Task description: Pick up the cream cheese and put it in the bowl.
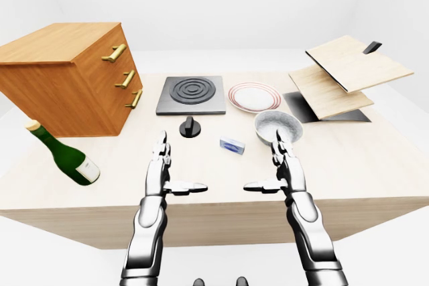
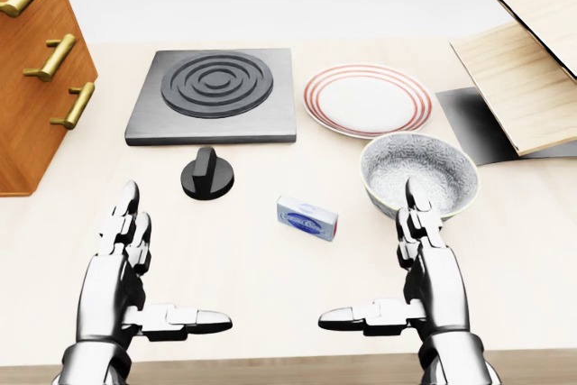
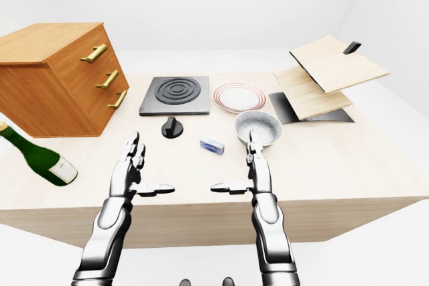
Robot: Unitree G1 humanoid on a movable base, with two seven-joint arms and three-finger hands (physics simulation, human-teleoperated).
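Cream cheese box (image 2: pixel 307 217) lies flat on the wooden table (image 2: pixel 505 250), slightly skewed, between the black knob (image 2: pixel 207 173) and the speckled bowl (image 2: pixel 419 171), near the bowl but not touching. Bowl sits upright just below the red-rimmed plate (image 2: pixel 367 99) in the head view. Left hand (image 2: pixel 126 277) and right hand (image 2: pixel 419 268) both hover low over the table's near edge, palms facing each other, fingers straight and spread, thumbs pointing inward, holding nothing. Right hand's fingertips overlap the bowl's rim in the head view; contact can't be judged. Black burner plate (image 2: pixel 215 95) sits left of the plate. Wooden drawer cabinet (image 1: pixel 67 78) with brass handles at the left, green bottle (image 1: pixel 64 154) lying tilted below it. Stacked wooden boards (image 1: pixel 345 75) over a dark mat at upper right
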